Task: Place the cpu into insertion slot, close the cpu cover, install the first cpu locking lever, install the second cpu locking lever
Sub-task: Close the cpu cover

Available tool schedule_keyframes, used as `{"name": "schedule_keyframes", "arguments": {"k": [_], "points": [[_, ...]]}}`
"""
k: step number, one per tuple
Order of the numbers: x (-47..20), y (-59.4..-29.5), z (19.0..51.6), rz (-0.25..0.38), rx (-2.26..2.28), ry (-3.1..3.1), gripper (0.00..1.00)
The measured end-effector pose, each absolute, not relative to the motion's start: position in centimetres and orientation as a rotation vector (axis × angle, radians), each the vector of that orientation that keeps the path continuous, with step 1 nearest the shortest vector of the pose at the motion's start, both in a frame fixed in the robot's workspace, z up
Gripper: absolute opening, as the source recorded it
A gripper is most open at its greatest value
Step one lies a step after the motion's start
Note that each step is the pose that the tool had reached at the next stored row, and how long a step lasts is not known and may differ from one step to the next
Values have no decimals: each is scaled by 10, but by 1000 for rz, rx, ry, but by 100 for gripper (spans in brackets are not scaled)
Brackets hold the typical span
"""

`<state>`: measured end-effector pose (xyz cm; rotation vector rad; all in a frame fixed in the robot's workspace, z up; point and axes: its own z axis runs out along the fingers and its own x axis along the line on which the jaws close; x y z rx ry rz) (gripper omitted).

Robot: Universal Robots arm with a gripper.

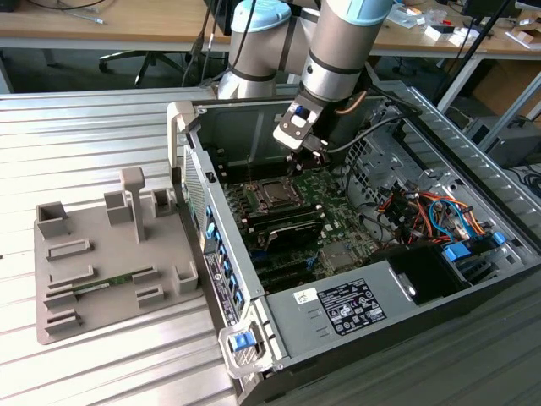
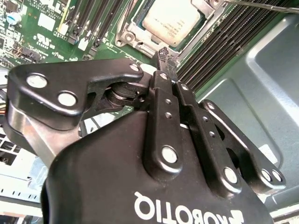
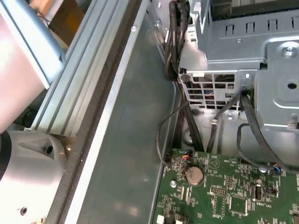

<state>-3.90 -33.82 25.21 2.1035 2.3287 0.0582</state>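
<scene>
Gripper (image 2: 163,58) hangs low inside the open computer case (image 1: 397,313). Its two fingers are pressed together, and nothing shows between them. In the second wrist view the closed tips stand just beside one corner of the socket, near it, but whether they touch the metal cannot be told.

Just beyond the tips, the cpu (image 2: 172,21) lies flat in the insertion slot (image 2: 150,48) with its silvery top facing up. The cpu cover (image 2: 132,33) appears to lie down around it as a thin metal frame, so the placing looks done and probably the closing too. A thin metal rod (image 2: 261,5) crosses beyond the socket and is probably one of the locking levers. Its end is out of the picture, so whether it is latched cannot be told.

The step in hand seems to be the work on a lever. To do it well, the closed tips should push only on the lever, never on the chip or the frame. The push should be slow and follow the arc of the lever until it goes under its hook. The long memory slots (image 2: 224,42) stand close to the socket on the green motherboard (image 2: 42,28), so a slip to the side could strike them.
</scene>
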Motion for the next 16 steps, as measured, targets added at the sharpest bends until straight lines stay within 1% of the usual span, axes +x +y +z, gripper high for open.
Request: {"name": "schedule_keyframes", "arguments": {"k": [1,3,16], "points": [[-39,-338,252,50,2107,2333,10],[-39,-338,252,4,2130,2356,10],[-39,-338,252,-2,2133,2359,10]]}}
